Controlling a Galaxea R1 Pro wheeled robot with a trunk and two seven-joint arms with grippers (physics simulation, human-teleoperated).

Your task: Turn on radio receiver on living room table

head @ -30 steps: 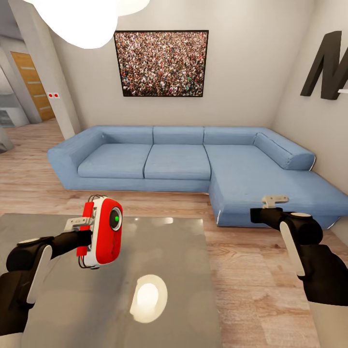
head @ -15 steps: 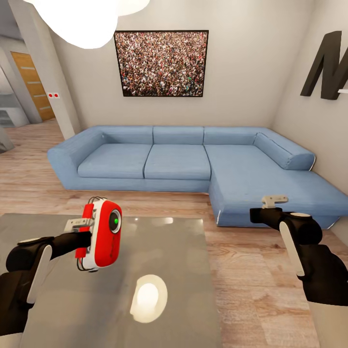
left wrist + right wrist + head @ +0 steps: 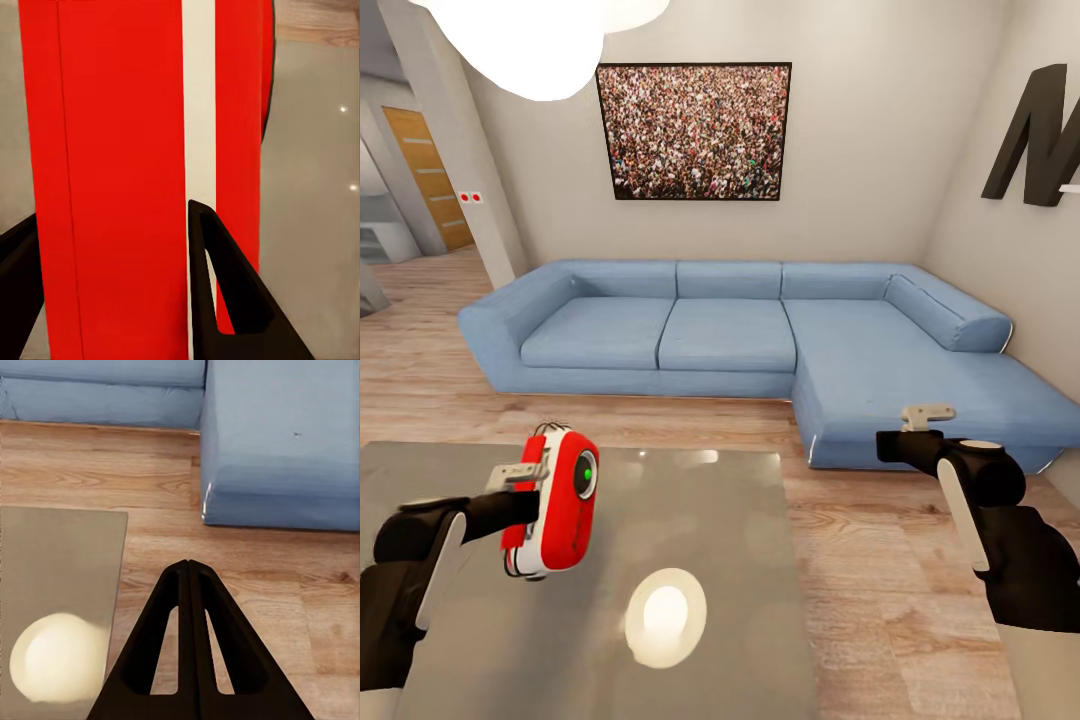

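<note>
Here the left gripper is gripping the radio upright above the tabletop, near its left side, in the living room. In the left wrist view the radio is crowding the lens so closely that its edges are running out of the picture; only flat red panels and one white stripe are showing, with a dark finger pressing against the white stripe and the other finger barely peeking in at the corner. The left gripper's fingers themselves are mostly hiding behind the radio in the head view. The radio's front is glossy red with rounded corners, its back is red, with a white band around the sides, and a round dark dial with a green centre is sitting high on the face. A thin wire handle is arching over its top.

The tabletop is a smooth grey slab, mirroring a pale round lamp glow. The lamp overhead is cut off by the picture's top edge.

The right gripper is hovering over the wood floor beside the tabletop, its fingers pressing flat together with nothing between them. The blue L-shaped sofa looks soft and matte. The crowd picture is hanging above it, and the dark letter is cropped at the right.
</note>
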